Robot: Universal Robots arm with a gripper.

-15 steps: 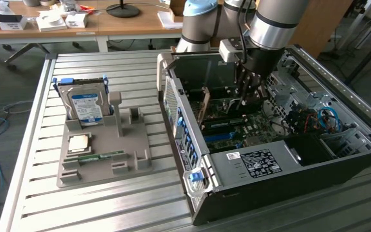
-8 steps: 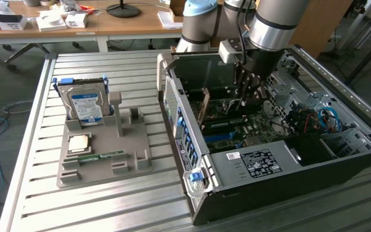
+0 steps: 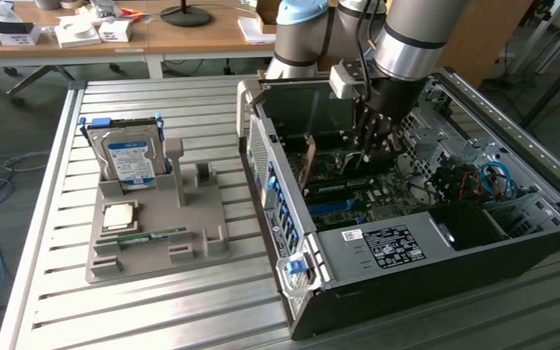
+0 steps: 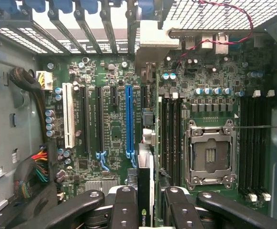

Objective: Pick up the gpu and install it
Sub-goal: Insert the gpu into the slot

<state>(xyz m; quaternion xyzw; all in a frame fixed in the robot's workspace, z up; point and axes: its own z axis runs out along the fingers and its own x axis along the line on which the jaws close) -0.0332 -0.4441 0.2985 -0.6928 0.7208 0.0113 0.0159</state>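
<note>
In the exterior view, the gripper (image 3: 375,142) is seen inside the open computer case (image 3: 294,284) at the exterior view's right, just above the motherboard (image 3: 358,195). A grey holder (image 3: 154,240) carrying a hard drive (image 3: 127,162) is set on the slatted table (image 3: 163,313) at the exterior view's left. In the wrist view, the gpu (image 4: 145,176) is seen edge-on, clamped between the dark fingers (image 4: 126,205). It is held just beside the blue slot (image 4: 129,119), between that slot and the processor socket (image 4: 210,155). Whether it is seated cannot be told.

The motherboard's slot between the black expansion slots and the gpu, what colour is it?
The slot is bright blue; the wrist view shows it best.
</note>
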